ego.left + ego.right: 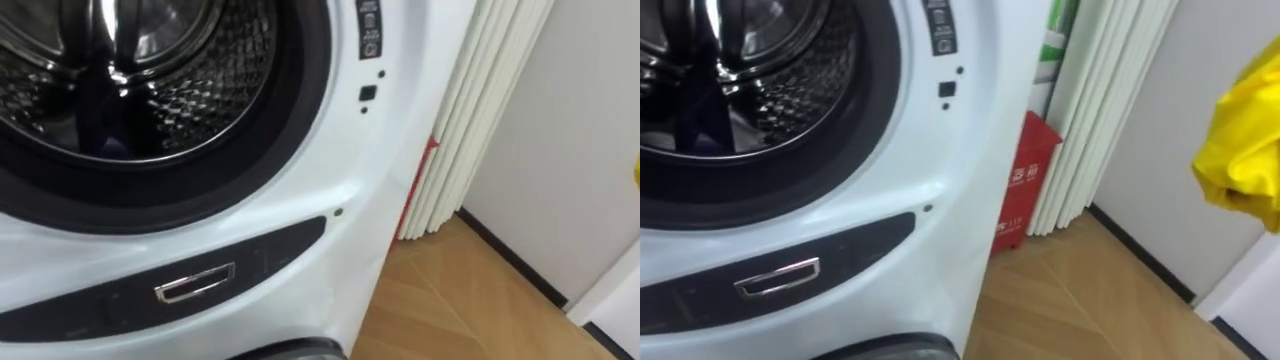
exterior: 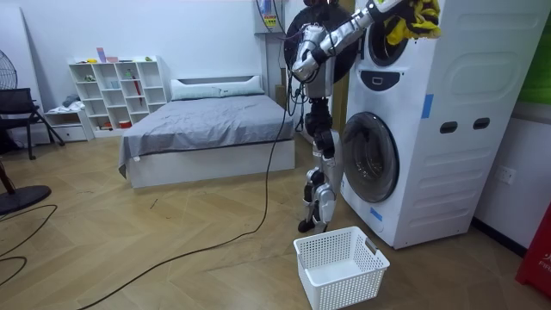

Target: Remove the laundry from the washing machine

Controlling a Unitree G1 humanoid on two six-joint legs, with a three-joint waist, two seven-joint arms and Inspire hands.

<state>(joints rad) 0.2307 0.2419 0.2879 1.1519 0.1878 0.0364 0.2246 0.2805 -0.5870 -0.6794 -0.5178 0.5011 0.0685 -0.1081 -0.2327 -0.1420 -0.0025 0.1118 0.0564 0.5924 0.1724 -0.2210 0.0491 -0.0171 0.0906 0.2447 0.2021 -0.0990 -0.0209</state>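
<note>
One yellow garment (image 2: 414, 21), two stacked washers (image 2: 430, 164), one basket (image 2: 340, 269)

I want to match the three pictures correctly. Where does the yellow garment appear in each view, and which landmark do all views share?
Left eye view: the yellow garment is a thin sliver at the right edge, about mid-height.
Right eye view: a larger bunch at the right edge.
Room view: at the top, in front of the upper machine.
Shared landmark: the dark panel under the upper drum.
</note>
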